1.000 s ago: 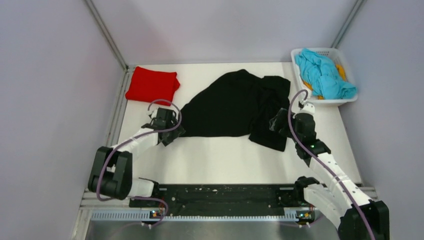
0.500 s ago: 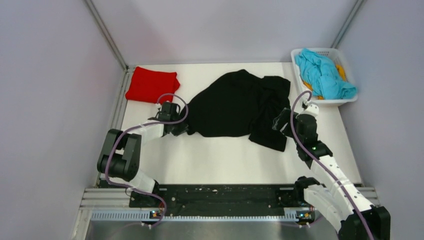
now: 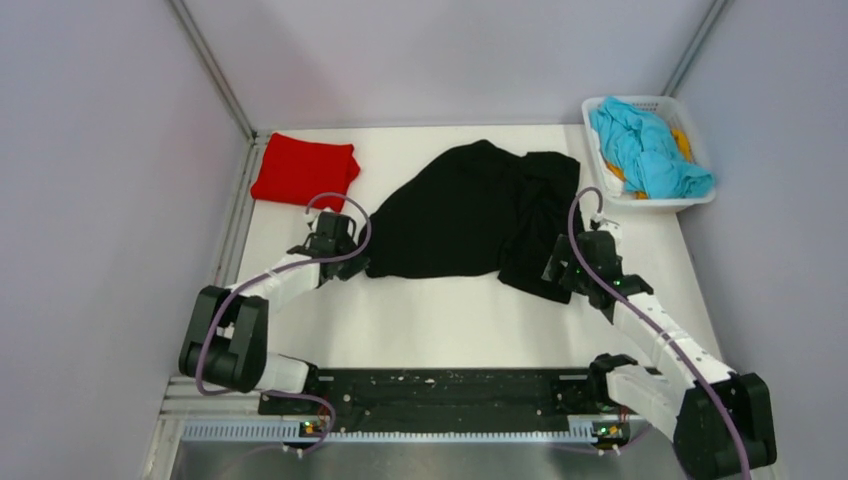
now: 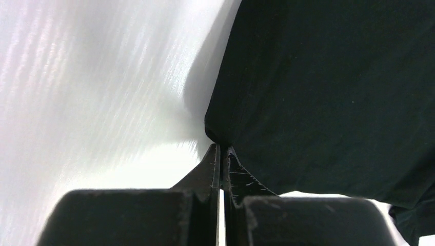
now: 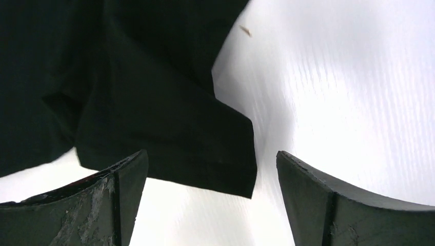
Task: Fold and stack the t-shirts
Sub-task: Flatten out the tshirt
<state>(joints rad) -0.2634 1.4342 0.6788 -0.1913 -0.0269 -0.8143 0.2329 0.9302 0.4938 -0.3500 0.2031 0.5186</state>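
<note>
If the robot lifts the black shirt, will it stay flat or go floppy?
Probably floppy: the black shirt lies rumpled with folds. Pinched by the left hand only, it would likely droop and drag.

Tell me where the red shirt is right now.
In the top view the red shirt lies folded at the far left corner of the table, left of the black shirt and not touching it.

An orange cloth (image 3: 683, 140) (kind unclear) lies mostly hidden under the blue garment (image 3: 645, 150) in the basket (image 3: 660, 204).
</note>
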